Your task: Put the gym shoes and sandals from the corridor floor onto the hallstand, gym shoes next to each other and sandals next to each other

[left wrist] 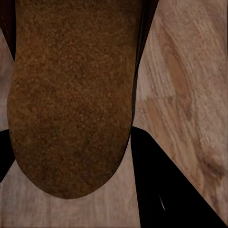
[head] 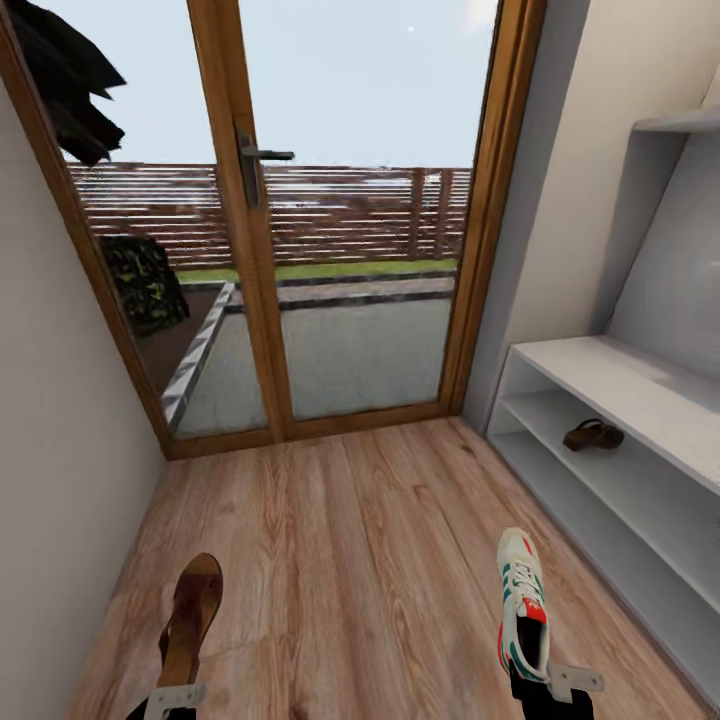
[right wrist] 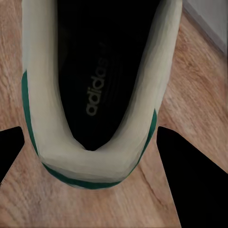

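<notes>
Step in hand: carrying; left gripper (head: 172, 697) clenched on one sandal (head: 193, 616), right gripper (head: 556, 684) clenched on one gym shoe (head: 523, 603), both above the corridor floor (head: 350, 550); second sandal (head: 593, 434) already on the hallstand (head: 610, 375) middle shelf; next, by judgement: turn right, set sandal beside its mate; glass door (head: 330, 220) ahead, path unobstructed.

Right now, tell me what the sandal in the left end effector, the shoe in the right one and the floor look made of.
The sandal: likely suede or leather, its brown footbed matte and finely grainy. The gym shoe: apparently smooth off-white leather or synthetic with green trim, over a dark printed insole. The corridor floor: wood-look planks, grain streaks and seams visible; real wood or laminate cannot be told.
</notes>
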Robot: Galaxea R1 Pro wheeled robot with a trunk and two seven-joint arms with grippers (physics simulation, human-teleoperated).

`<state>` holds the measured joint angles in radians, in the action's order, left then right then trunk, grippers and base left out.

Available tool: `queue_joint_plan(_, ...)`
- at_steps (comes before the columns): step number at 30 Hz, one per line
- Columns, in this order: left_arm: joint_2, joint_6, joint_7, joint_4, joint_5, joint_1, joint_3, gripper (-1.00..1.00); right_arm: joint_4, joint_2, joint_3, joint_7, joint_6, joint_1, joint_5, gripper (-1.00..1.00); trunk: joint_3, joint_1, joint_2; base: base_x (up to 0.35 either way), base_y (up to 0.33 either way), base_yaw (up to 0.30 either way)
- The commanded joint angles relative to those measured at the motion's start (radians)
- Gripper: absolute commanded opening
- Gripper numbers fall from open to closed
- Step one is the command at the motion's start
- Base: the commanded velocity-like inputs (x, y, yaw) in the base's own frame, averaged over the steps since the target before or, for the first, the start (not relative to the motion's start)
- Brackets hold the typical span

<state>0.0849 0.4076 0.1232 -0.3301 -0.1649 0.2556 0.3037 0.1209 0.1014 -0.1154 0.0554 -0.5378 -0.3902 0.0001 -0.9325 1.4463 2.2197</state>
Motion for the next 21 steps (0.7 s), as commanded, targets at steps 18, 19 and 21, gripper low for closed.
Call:
queue_joint_plan(18,-0.001,0.004,0.006,0.000,-0.012,0.001,0.009,-1.00,-0.001,-0.001,-0.003,0.000,-0.004,-0.001,0.000,-1.00,-0.001,0.000,0.000,0.289,0.225,-0.300)
queue_joint_plan(19,-0.001,0.004,0.006,0.000,-0.012,0.001,0.009,-1.00,-0.001,-0.001,-0.003,0.000,-0.004,-0.001,0.000,-1.00,-0.001,0.000,0.000,0.288,0.226,-0.300)
queue_joint_plan(21,-0.001,0.004,0.006,0.000,-0.012,0.001,0.009,-1.00,-0.001,-0.001,-0.003,0.000,-0.004,-0.001,0.000,-1.00,-0.001,0.000,0.000,0.288,0.226,-0.300)
